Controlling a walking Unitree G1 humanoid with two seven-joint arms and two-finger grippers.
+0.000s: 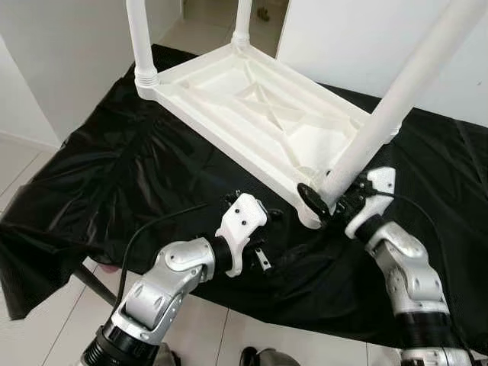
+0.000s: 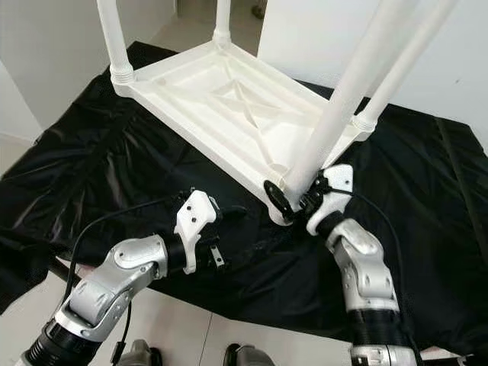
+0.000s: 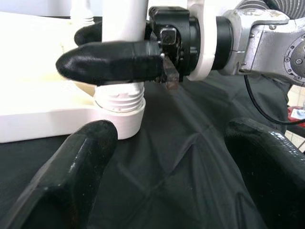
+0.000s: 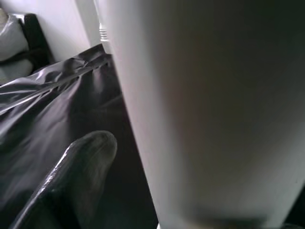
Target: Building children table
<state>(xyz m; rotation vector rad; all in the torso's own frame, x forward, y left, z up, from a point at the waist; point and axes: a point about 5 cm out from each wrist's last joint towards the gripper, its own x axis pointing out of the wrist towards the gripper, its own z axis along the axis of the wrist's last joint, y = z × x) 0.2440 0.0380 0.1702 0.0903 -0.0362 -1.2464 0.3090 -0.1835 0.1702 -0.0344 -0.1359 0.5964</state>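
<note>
One white table (image 1: pixel 252 114) lay upside down on the black cloth (image 1: pixel 114 175). My right claw (image 1: pixel 326 200) stood open around the leg (image 1: pixel 396 103) at 4 o'clock. My left claw (image 1: pixel 255 229) sat apart, near 6 o'clock.

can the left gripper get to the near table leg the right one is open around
Probably yes. The left gripper hovers open over the black cloth, beside the near leg, with bare cloth between. The right gripper already sits open around that leg's base, so only the leg above it is free.
</note>
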